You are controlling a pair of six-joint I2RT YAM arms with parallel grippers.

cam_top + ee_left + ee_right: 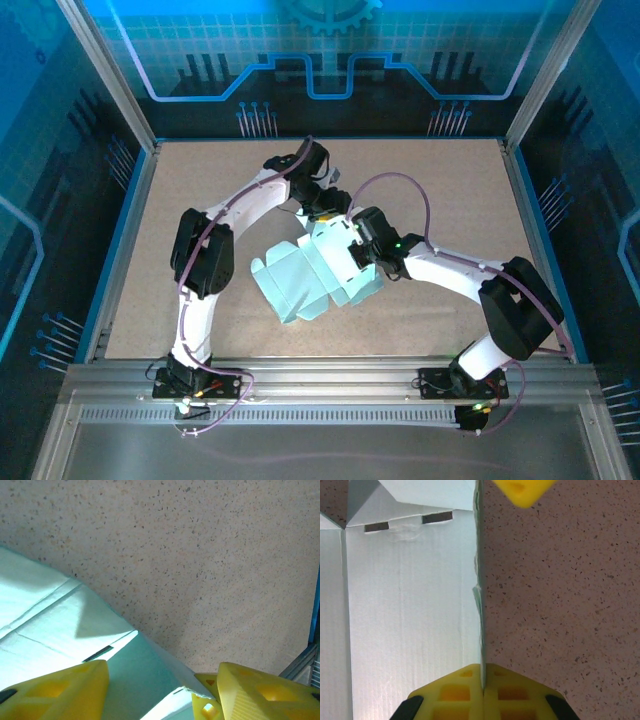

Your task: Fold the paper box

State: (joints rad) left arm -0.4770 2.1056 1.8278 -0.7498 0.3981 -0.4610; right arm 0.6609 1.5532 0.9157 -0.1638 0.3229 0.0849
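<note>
The paper box (315, 280) is pale mint card, partly folded, lying mid-table with one wall raised at its far right side. My right gripper (357, 245) is shut on the top edge of that upright wall (415, 605), the card pinched between its yellow fingers (455, 692). My left gripper (325, 207) comes in from the far side and stands open astride the box's far corner (60, 625). Its right finger (260, 690) touches the torn corner of the card, and its left finger (55, 690) is over the panel. That gripper's yellow fingertip (522, 490) shows in the right wrist view.
The speckled tan tabletop (430, 180) lies bare around the box. Blue frame walls (530, 230) border it left and right, and a metal rail (320, 375) runs along the near edge at the arm bases. A frame corner (314, 630) shows in the left wrist view.
</note>
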